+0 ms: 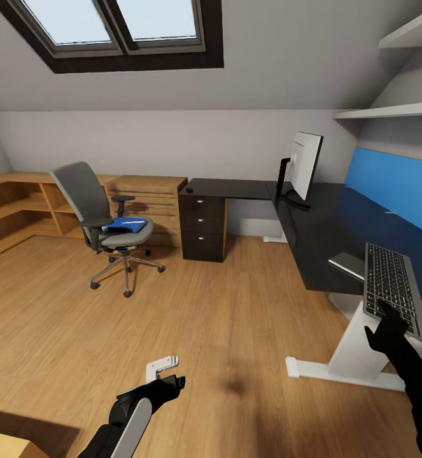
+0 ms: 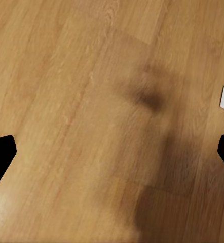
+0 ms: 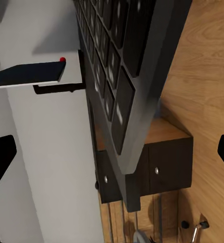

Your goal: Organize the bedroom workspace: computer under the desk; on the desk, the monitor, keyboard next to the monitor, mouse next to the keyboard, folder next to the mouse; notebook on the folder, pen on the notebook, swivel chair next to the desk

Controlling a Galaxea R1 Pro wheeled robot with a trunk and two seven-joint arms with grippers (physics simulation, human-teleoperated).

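The keyboard [image 1: 394,287] lies lengthwise over the front edge of the black desk [image 1: 319,242], its near end overhanging the floor. My right gripper [image 1: 387,321] is at that near end, open, with its fingers [image 3: 1,158] spread wide on either side of the keyboard [image 3: 123,76]. A thin grey notebook [image 1: 347,263] lies on the desk beside it. The monitor [image 1: 304,165] stands at the desk's corner. The blue folder [image 1: 125,224] rests on the swivel chair [image 1: 91,202], out on the floor. My left gripper [image 1: 172,384] hangs open, low over the floor. The computer and the pen are out of view.
A black drawer unit [image 1: 203,226] stands under the desk's far end, with a small dark lump [image 1: 189,190] on top. A low wooden cabinet [image 1: 20,203] lines the back wall. A white foot of the desk stands on the floor to the right of my left gripper. Shelves [image 1: 389,112] hang above the desk.
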